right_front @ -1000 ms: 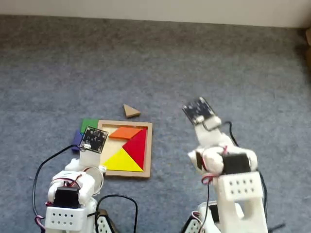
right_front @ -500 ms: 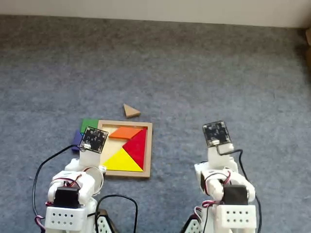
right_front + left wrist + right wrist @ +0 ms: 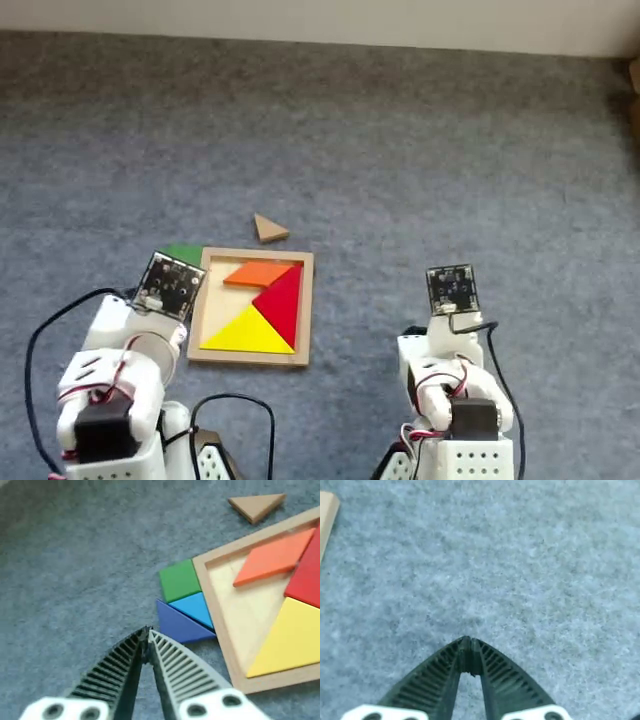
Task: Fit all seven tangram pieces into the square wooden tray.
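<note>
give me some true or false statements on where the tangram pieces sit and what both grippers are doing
1. The tray holds the orange piece, the red piece and the yellow piece. True.
2. The green square lies inside the tray. False: it lies on the carpet, just outside the rim.
3. The brown triangle touches the tray. False: it lies on the carpet, apart from it.
4. The left gripper is shut and holds nothing. True.
5. The right gripper holds the dark blue triangle. False: it is shut on nothing over bare carpet; that triangle lies beside the tray.
</note>
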